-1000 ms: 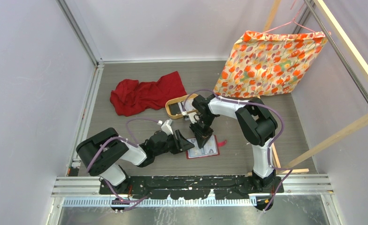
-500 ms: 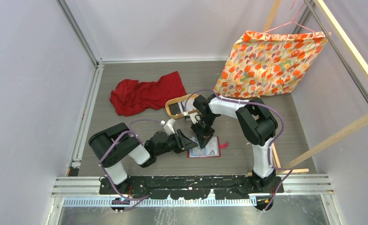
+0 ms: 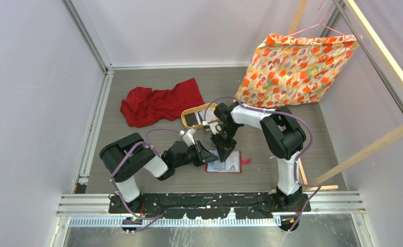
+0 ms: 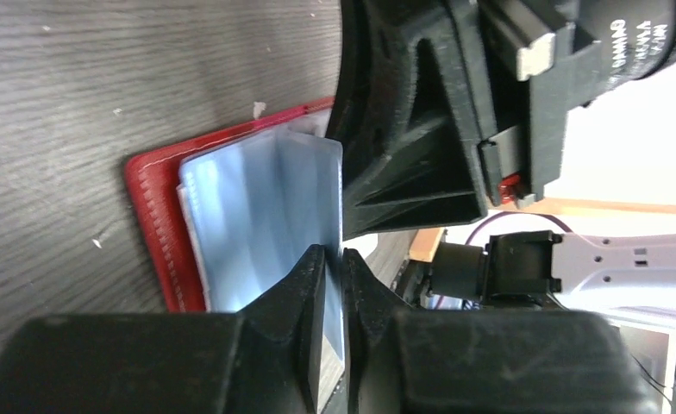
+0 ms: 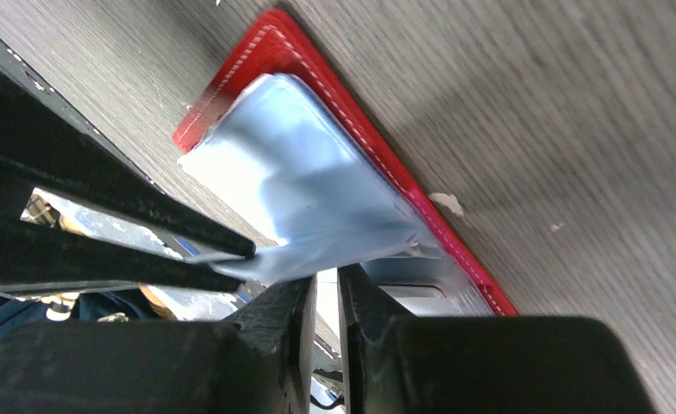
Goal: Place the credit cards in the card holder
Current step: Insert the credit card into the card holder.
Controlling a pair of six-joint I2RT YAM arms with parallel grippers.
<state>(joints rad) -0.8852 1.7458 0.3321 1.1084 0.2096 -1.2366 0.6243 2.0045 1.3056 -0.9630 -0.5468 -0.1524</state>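
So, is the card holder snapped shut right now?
No, the card holder lies open on the table, its pale inner pockets showing.

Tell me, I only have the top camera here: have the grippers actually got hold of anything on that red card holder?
Observer: The left gripper is pinching the edge of the card holder's clear sleeve.
Operator: And the right one?
Observer: The right gripper isn't pinching that edge, but is right beside the left one.
Operator: Is the sleeve lying flat?
Observer: No, it curls up off the rest of the card holder, which lies flat on the table.
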